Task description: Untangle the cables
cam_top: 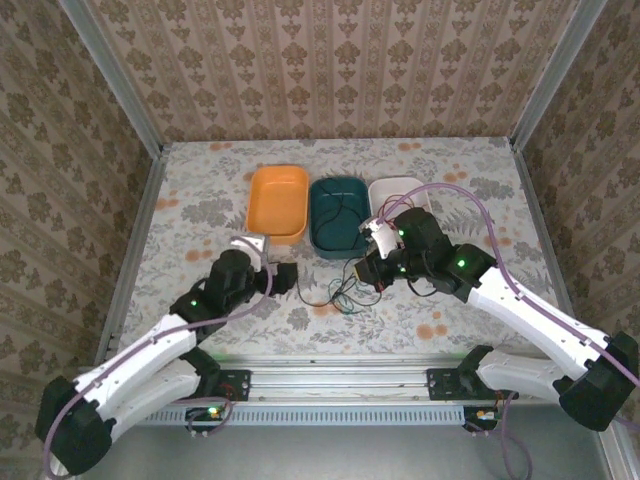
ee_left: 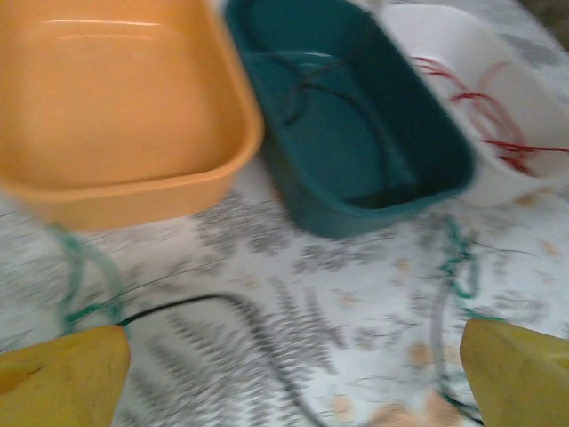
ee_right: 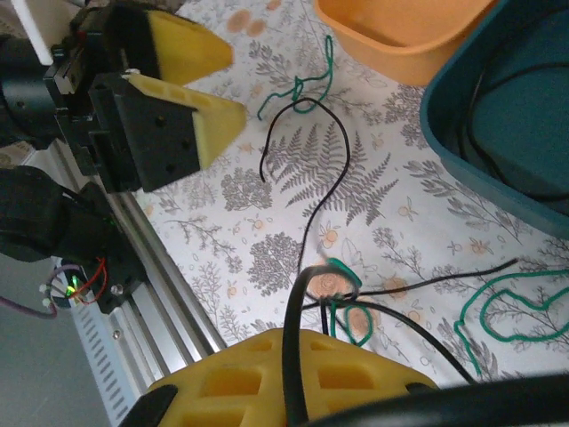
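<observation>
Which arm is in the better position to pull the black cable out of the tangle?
Probably the right arm: the right gripper is shut on the black cable, well above its knot with the green cable. The left gripper is open and holds nothing.

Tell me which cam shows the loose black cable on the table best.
Right wrist: the black cable is sharp, arcing from its free end near the left gripper toward the green tangle. Left wrist gives the cable as a blurred curve. Top external gives it as a faint thin line between the arms.
</observation>
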Robot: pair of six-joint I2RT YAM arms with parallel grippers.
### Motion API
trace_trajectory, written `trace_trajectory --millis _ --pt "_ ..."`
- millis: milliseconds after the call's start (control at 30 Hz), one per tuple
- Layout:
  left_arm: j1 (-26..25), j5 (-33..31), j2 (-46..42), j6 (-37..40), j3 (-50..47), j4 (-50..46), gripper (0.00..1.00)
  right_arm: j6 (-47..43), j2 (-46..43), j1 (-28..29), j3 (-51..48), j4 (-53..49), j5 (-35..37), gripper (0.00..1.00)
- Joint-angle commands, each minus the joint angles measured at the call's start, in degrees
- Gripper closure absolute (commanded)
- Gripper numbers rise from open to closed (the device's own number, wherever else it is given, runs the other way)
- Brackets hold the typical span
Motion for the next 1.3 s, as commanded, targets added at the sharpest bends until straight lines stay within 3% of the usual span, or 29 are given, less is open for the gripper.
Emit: trace_trajectory --millis 0,133,300,1000,1133,1267 --pt "0.21 16.49 5.27 4.02 4.02 5.29 0.04 1.01 0.44 -0.03 1.57 1.97 -2.82 1.0" --pt "0.33 24.37 11.16 5.48 6.49 6.28 0.06 1.24 0.55 -0.28 1.35 2.49 -3.27 1.0" --pt "0.66 27.88 15.43 7.06 7.1 5.73 0.12 1.78 -0.16 -1.29 1.18 2.76 -3.71 1.0" --pt "0.99 20.14 24.39 7.7 2.15 11.47 0.19 4.86 -7.26 -3.0 15.23 4.99 -5.06 1.0" --pt "1.03 19.39 21.58 7.17 1.21 10.69 0.17 1.63 -4.28 -2.91 16.75 -3.85 1.12 1.0" --pt "0.95 19.9 16.1 6.99 0.85 8.39 0.15 4.23 -6.15 -2.93 8.53 3.08 -1.51 1.0"
